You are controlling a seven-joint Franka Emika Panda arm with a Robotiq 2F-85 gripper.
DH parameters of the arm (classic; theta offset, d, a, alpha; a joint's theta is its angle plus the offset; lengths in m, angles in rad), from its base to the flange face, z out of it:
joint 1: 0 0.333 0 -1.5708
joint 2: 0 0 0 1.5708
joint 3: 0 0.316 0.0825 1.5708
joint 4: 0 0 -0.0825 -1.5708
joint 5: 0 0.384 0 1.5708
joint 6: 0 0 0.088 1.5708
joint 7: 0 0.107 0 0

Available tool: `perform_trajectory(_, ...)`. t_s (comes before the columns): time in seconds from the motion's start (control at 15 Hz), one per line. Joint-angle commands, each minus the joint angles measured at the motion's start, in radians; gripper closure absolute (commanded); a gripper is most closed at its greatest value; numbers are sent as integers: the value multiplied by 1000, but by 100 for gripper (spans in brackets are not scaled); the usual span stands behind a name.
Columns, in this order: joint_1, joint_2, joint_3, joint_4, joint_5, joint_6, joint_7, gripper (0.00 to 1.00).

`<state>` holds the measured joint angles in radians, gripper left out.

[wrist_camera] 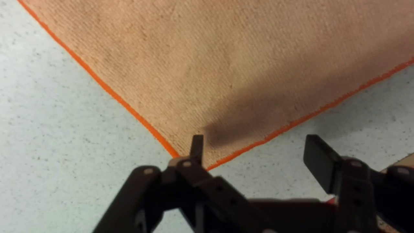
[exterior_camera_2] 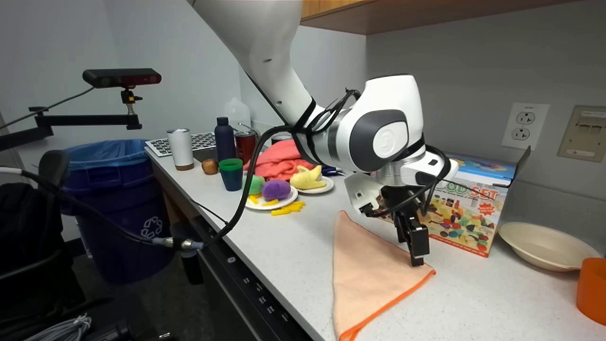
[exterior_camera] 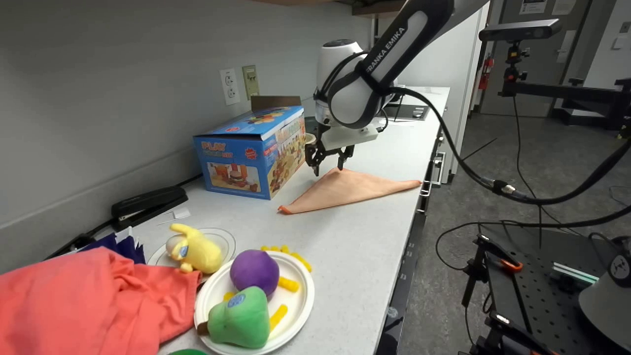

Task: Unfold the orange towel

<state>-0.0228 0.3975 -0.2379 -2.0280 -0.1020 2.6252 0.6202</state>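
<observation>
The orange towel [exterior_camera: 352, 187] lies on the counter as a flat triangle, peach with brighter orange edging, in both exterior views. One corner of the towel [wrist_camera: 210, 81] points at my gripper [wrist_camera: 255, 139] in the wrist view. The jaws stand wide apart with nothing gripped. One finger [wrist_camera: 196, 147] overlaps the towel near that corner, while the opposite finger [wrist_camera: 318, 158] is over bare counter. In an exterior view the gripper [exterior_camera: 329, 170] points down just behind the towel's far corner. Whether a fingertip touches the cloth I cannot tell.
A blue toy box [exterior_camera: 234, 162] stands close beside the gripper, along the wall. Past it lie a plate [exterior_camera: 301, 315] with plush toys and a coral cloth [exterior_camera: 84, 301]. A beige bowl [exterior_camera_2: 544, 246] and an orange cup [exterior_camera_2: 592, 291] are near the towel's other side.
</observation>
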Motion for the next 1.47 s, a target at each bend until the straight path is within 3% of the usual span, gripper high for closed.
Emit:
perform_trajectory(0.0,-9,36,4,53,39,-8,-23,43)
perform_trajectory(0.13,-8,43,3,61,46,-9,-23,66)
perform_trajectory(0.4,-9,51,3,71,56,-14,-25,96)
perform_trajectory(0.47,-11,53,3,73,60,-15,-27,100)
perform_trajectory(1.0,13,25,-39,53,22,17,15,100)
perform_trajectory(1.27,45,-55,-97,9,-66,29,44,100)
perform_trajectory(1.4,34,-102,-88,-9,-75,5,21,100)
